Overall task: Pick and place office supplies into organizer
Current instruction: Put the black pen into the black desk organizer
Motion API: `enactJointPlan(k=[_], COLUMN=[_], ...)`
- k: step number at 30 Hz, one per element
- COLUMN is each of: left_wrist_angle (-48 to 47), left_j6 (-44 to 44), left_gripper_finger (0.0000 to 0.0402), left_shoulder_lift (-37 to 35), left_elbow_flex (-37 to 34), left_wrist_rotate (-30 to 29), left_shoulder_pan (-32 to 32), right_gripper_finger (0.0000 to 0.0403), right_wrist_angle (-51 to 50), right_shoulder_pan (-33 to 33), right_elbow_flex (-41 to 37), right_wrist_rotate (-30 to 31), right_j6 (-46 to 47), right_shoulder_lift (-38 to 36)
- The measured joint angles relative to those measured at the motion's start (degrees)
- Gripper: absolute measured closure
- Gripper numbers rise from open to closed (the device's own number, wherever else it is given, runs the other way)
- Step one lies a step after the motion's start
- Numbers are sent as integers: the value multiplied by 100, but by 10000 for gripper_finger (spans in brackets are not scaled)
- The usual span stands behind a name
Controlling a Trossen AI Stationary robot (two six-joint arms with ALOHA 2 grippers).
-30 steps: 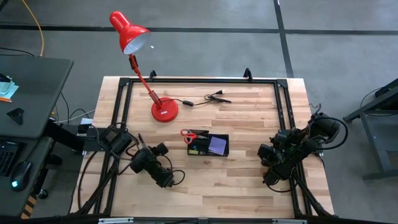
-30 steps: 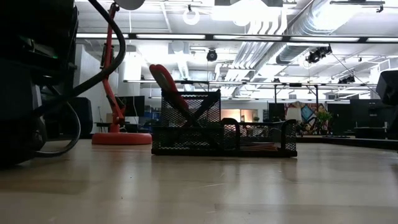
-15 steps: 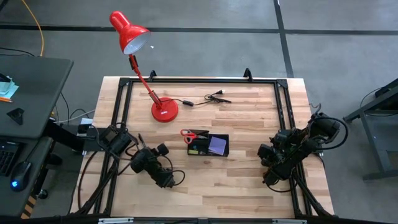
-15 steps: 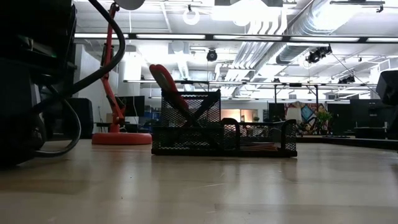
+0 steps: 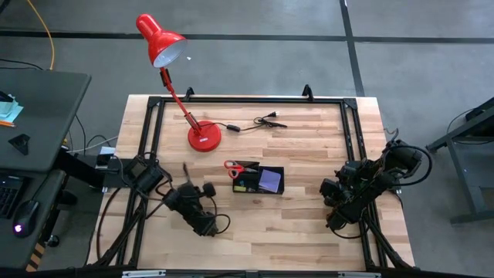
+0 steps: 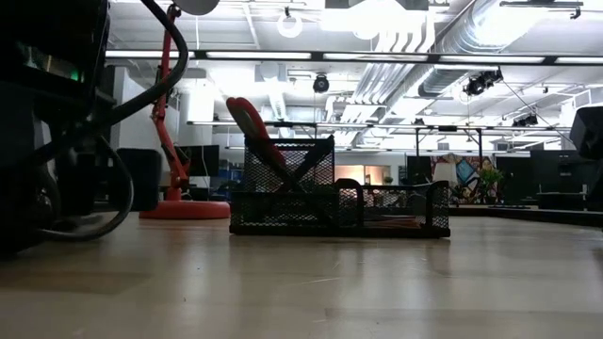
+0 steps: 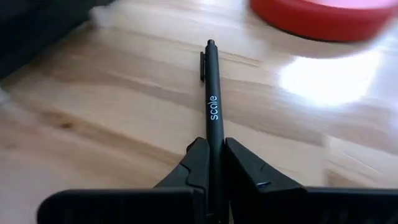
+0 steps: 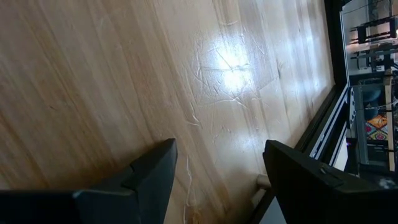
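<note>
Black pen (image 7: 212, 118) is pinched tight in the left gripper (image 7: 211, 163) jaws, lower left of the high view over the tabletop (image 5: 301, 224). Organizer (image 5: 261, 181) sits mid-frame; right gripper (image 8: 214, 165) jaws are spread apart at the right edge.

- The high camera hangs far above me and looks straight down, taking in the whole desk (image 5: 255, 224), both my arms and the grey floor around.
- The low camera sits at desk level, facing level across the wood into the room; the mesh organizer (image 6: 339, 200) stands mid-distance in it.
- High and low views share the organizer (image 5: 258, 181) and the red lamp base (image 5: 204, 137).
- My left wrist camera looks close along my left hand (image 7: 212, 163) at the desk, sharing the lamp base's edge (image 7: 323, 15).
- My right wrist camera looks past my right hand (image 8: 217, 171), very near the wood, towards the desk's black frame (image 8: 323, 124).
</note>
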Motion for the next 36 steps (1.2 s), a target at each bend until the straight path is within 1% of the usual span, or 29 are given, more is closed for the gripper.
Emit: enactJointPlan(k=[2,6,9,13,17,21,25,27,29,32,36], left_wrist_angle=[39,92,-41,-355,-637,-831,-841,-848,-829,-853,-852], left_j6=[236,837,1182,1143,1158,1164,1207,1381,1705,1986,2165], left_gripper_finger=[386,371,384,387,379,387,387,387,387,386,378], left_shoulder_lift=[5,17,17,15,6,-2,-14,-73,-131,-452,-892], left_elbow_flex=[40,139,182,212,214,214,213,213,187,93,-168], left_wrist_rotate=[-299,-1047,-1456,-1700,-2145,-2541,-3004,-3254,-3652,-4056,-4192], left_shoulder_pan=[-1,-60,-113,-214,-428,-653,-896,-1028,-1179,-1363,-1577], right_gripper_finger=[167,167,167,167,167,167,166,167,167,167,167], right_wrist_angle=[0,0,1,1,1,1,1,1,2,1,1], right_shoulder_pan=[-2,-1,-2,-1,0,1,0,0,-2,-2,-2], right_elbow_flex=[0,0,-1,-2,-2,-2,-2,-2,-2,-2,-2], right_wrist_rotate=[-1,-1,-3,-3,-5,-5,-7,-7,-9,-9,-3], right_j6=[0,0,0,0,0,1,0,0,0,0,0], right_shoulder_lift=[0,0,-2,-2,-2,-2,-2,-2,-2,-2,-2])
